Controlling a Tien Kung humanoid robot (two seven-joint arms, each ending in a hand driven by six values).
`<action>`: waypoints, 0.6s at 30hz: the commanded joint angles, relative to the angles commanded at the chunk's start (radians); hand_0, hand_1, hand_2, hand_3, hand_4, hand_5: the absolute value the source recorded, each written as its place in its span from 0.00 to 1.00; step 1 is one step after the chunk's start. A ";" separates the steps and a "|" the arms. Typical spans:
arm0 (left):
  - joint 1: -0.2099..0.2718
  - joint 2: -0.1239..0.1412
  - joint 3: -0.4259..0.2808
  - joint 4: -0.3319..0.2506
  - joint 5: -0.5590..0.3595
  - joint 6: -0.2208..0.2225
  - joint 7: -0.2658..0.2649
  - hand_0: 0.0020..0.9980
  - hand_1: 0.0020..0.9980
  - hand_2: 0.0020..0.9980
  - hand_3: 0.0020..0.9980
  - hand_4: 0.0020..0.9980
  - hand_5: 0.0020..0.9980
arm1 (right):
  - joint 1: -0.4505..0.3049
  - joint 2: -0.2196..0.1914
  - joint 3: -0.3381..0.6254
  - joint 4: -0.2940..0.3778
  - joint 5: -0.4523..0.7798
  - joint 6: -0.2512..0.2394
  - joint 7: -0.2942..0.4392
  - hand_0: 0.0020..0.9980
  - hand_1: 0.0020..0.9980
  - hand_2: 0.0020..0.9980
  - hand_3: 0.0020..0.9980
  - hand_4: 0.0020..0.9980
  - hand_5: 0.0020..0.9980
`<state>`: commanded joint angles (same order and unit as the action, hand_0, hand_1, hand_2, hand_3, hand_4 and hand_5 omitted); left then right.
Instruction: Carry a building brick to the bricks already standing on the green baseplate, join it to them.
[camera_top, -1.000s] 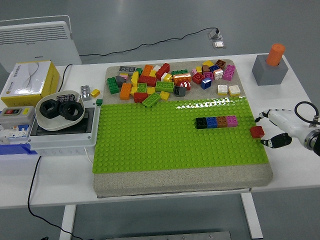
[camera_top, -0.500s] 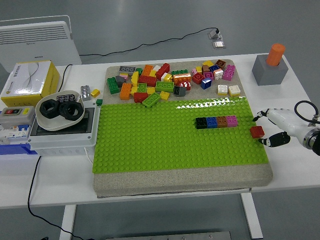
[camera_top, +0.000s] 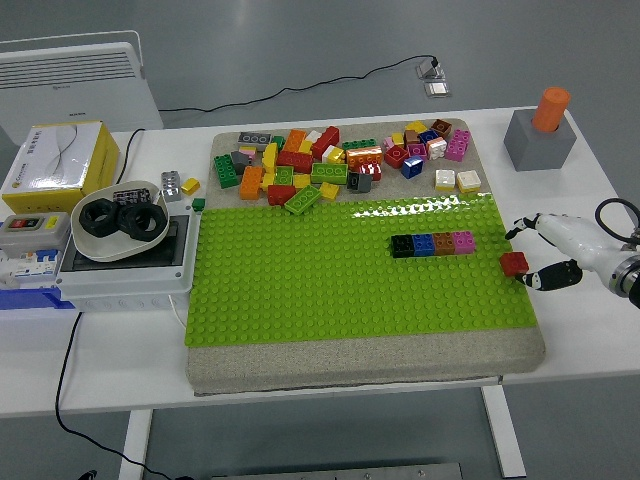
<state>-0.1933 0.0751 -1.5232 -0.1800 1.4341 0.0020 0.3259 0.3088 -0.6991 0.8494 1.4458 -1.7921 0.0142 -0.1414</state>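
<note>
At the baseplate's right edge: you have a small red brick (camera_top: 514, 263) sitting where the green baseplate (camera_top: 300, 290) ends, partly over the white table beside it.
Brick, look: red, squat and nearly square from above, studs facing up; it is too small for you to count them.
Brick, axis: it sits flat and upright, with no clear long axis; its sides run roughly parallel to the baseplate's edges.
Brick, place: just right of and a little nearer to you than the row of bricks (camera_top: 433, 244) standing on the baseplate, close to that row's pink end but apart from it.
Row: four bricks joined in a line running left to right, black, blue, brown, then pink.
Right hand (camera_top: 552, 252): it comes in from the picture's right edge, white with black fingertips, at the same level on the table as the brick.
Right hand, state: your fingers are spread and hold nothing; one fingertip points in above the brick and another reaches in just below it, so the brick lies at the mouth of the open hand, very near the tips, and you cannot tell whether any tip touches it.
Loose pile (camera_top: 330, 160): many coloured bricks lie on the mat beyond the baseplate's far edge.
</note>
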 joint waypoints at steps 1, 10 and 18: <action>0.000 0.001 -0.001 0.000 0.001 0.000 -0.001 0.74 0.73 0.68 0.81 0.83 1.00 | -0.003 0.000 0.004 0.000 0.000 -0.001 0.001 0.92 0.92 0.89 0.71 0.78 0.15; 0.003 0.003 -0.020 0.000 0.023 -0.014 -0.012 0.74 0.73 0.68 0.81 0.83 1.00 | -0.013 0.009 0.006 -0.012 0.025 -0.052 0.035 0.91 0.90 0.87 0.70 0.76 0.13; 0.005 0.004 -0.006 0.000 0.016 -0.019 -0.009 0.74 0.73 0.68 0.81 0.83 1.00 | -0.025 0.013 0.003 -0.025 0.036 -0.074 0.046 0.90 0.89 0.86 0.69 0.77 0.15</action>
<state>-0.1887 0.0787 -1.5290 -0.1800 1.4501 -0.0165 0.3166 0.2839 -0.6858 0.8521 1.4210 -1.7564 -0.0598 -0.0958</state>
